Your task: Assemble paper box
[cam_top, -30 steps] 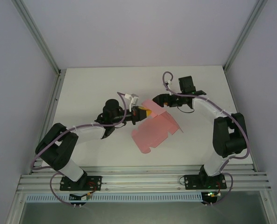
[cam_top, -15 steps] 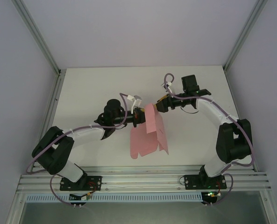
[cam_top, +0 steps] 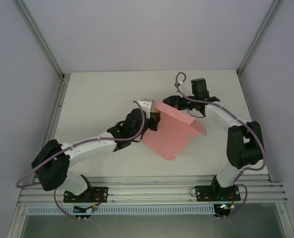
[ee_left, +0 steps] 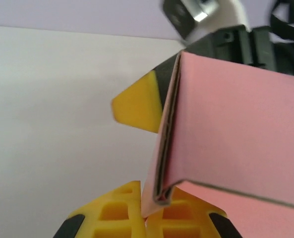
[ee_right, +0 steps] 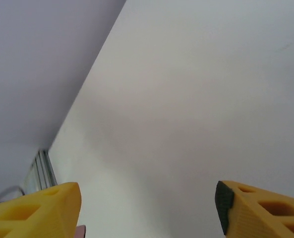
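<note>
The pink paper box (cam_top: 175,131) is a part-folded sheet held above the table, slanting down to the right. My left gripper (cam_top: 154,119) is shut on its left edge. In the left wrist view the yellow fingers (ee_left: 118,214) pinch the doubled card edge (ee_left: 159,163), and the broad pink panel (ee_left: 236,124) spreads to the right. My right gripper (cam_top: 169,103) stands open at the sheet's far top corner. One of its yellow fingertips (ee_left: 137,103) pokes out beside the fold. In the right wrist view its gripper (ee_right: 149,210) has only bare table between the fingers, and a sliver of pink (ee_right: 80,231) sits by the left finger.
The white table (cam_top: 102,94) is walled by grey panels with aluminium posts (cam_top: 42,44) at the back corners. A metal rail (cam_top: 151,193) carrying both arm bases runs along the near edge. Cables loop over both forearms.
The left arm has stretched right and turned the sheet from hanging edge-on to a broad slant. The right gripper's jaws have narrowed, staying at the sheet's top corner.
</note>
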